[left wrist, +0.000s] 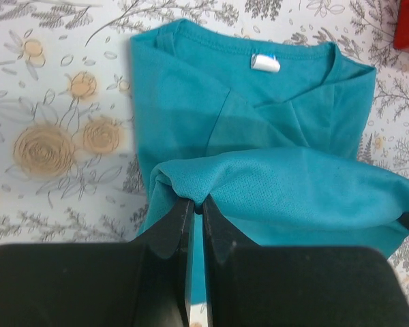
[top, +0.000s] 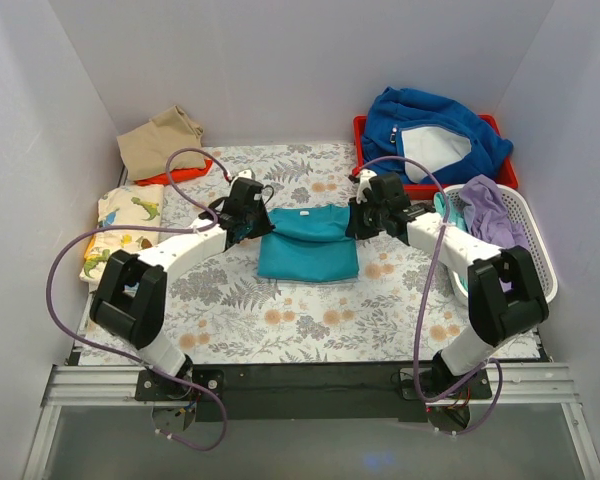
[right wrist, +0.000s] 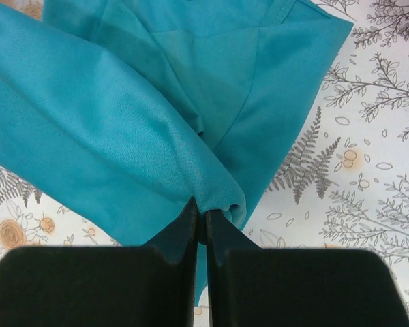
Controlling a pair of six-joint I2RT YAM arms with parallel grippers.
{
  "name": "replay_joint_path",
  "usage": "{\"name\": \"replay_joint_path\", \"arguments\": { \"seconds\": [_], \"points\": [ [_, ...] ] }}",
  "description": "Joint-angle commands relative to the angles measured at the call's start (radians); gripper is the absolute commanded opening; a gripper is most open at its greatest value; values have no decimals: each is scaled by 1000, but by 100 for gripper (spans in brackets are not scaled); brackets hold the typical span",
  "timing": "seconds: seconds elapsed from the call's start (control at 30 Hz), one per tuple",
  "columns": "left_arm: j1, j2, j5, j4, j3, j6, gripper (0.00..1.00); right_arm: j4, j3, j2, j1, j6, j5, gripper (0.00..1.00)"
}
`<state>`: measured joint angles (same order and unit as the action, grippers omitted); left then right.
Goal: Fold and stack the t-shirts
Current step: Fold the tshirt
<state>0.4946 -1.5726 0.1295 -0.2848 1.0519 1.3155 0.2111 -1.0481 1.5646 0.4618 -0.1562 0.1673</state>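
Your teal t-shirt lies partly folded in the middle of the tabletop, between both arms. Your left gripper is clenched on a raised fold at its left edge, and your right gripper pinches the opposite edge. Only the left wrist and overhead views show the white neck label. Only the overhead view shows the dinosaur-print shirt at the far left.
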Motion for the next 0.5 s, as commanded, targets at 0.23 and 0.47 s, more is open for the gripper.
{"name": "replay_joint_path", "arguments": {
  "seconds": [0.23,0.47],
  "points": [
    [-62,-170,-57,114,158,-51,0,-49,-184,186,-63,55,84,6],
    [-86,-309,-106,144,246,-87,37,-50,-274,293,-87,61,86,40]
  ]
}}
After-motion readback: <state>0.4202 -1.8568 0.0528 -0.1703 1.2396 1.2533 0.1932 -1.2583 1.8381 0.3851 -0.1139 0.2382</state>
